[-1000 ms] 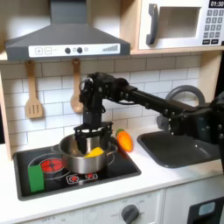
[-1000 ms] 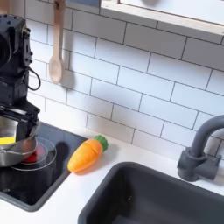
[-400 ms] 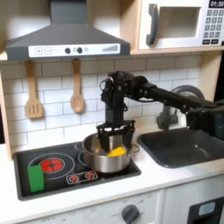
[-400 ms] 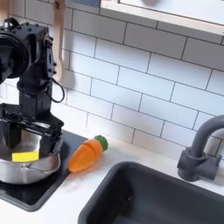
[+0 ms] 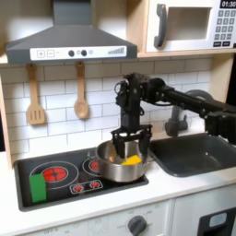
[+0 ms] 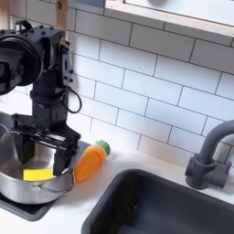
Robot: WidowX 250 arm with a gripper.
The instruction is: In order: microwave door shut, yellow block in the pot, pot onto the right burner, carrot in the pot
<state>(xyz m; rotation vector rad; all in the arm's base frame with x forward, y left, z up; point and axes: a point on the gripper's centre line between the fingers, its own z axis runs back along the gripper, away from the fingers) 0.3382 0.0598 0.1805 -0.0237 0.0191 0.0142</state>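
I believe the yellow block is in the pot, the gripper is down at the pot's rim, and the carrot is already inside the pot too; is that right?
Not quite: the carrot is not in the pot. The second exterior view shows it lying on the counter beside the pot, toward the sink. The rest stands: the yellow block sits inside the pot, and the gripper is down at its rim.

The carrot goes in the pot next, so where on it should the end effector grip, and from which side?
Probably across the orange middle of the carrot, from above: it lies flat on the counter beside the pot, tapering away from its green tip, so the middle looks thickest.
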